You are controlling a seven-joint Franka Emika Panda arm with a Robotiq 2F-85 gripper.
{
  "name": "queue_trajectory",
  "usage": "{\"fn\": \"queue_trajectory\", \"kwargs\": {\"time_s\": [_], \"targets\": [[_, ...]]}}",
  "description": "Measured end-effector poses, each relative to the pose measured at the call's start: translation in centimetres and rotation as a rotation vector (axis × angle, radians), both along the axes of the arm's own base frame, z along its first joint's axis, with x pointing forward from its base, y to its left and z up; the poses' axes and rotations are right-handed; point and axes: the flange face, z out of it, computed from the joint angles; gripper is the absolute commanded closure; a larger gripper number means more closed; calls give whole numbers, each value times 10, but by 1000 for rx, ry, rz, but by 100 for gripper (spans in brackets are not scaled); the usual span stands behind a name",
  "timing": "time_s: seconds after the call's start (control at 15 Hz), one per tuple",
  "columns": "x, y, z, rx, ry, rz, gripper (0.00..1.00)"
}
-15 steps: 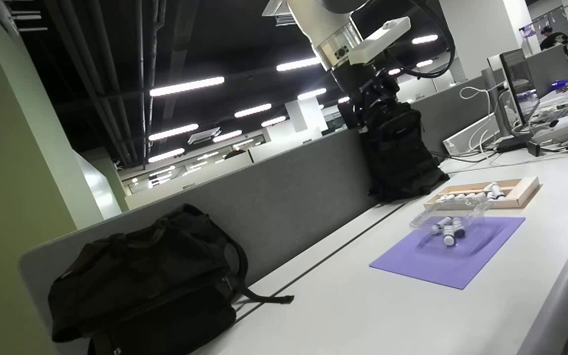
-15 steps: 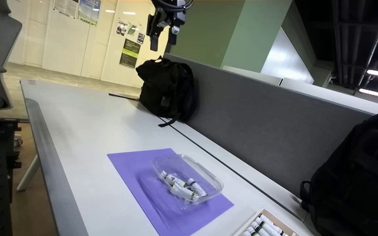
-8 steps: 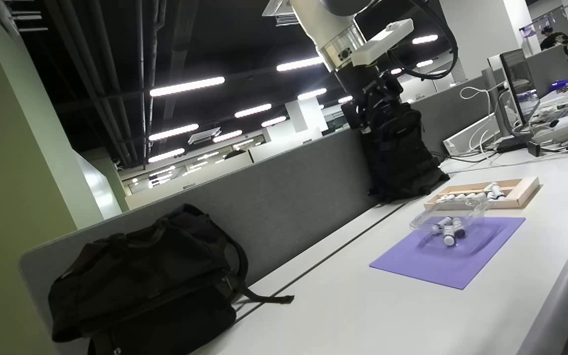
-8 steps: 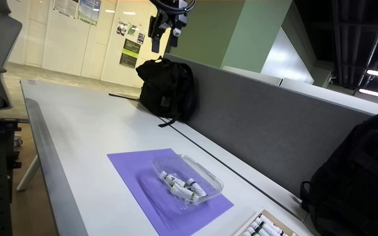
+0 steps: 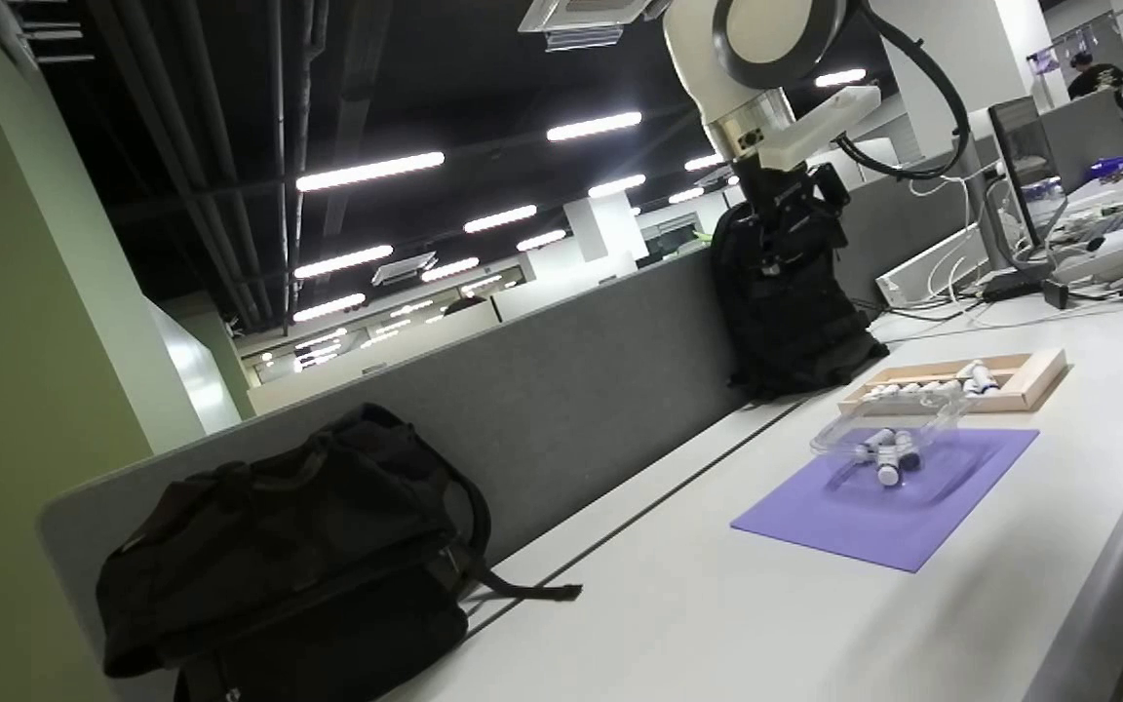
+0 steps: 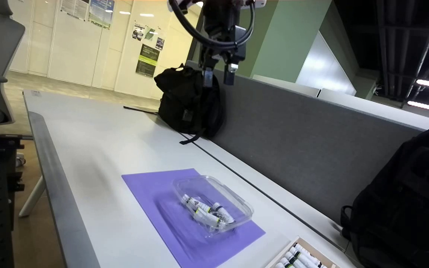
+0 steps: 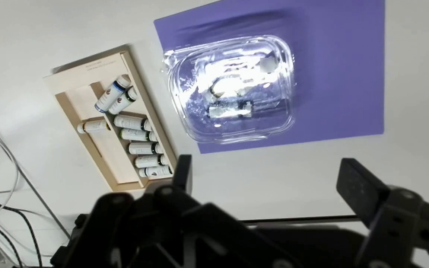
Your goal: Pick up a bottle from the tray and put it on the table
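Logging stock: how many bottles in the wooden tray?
8 in the tray, wrist view: two slanted bottles uppermost, five-bottle row below, lone bottle left. Hand covers one corner; hidden extras unlikely.

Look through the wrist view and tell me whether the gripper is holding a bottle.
No: the gripper stands open there, with nothing held between its widely parted jaws.

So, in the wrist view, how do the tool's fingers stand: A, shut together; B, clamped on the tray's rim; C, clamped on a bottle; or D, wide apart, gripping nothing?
D: in the wrist view the fingers of the tool stand wide apart, with the white table seen straight through the gap.
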Motion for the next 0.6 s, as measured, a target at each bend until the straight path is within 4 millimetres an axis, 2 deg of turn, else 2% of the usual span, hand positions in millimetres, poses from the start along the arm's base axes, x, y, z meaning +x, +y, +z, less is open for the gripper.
{"fn": "queue_trajectory", "kwargs": {"time_s": [0.33,0.47,0.6], "targets": [[-2,-64,-5,55,-79,-175,0],[-3,-75,-5,64,-83,-218,0],[-3,-75,-5,66,-85,-231,0]]}}
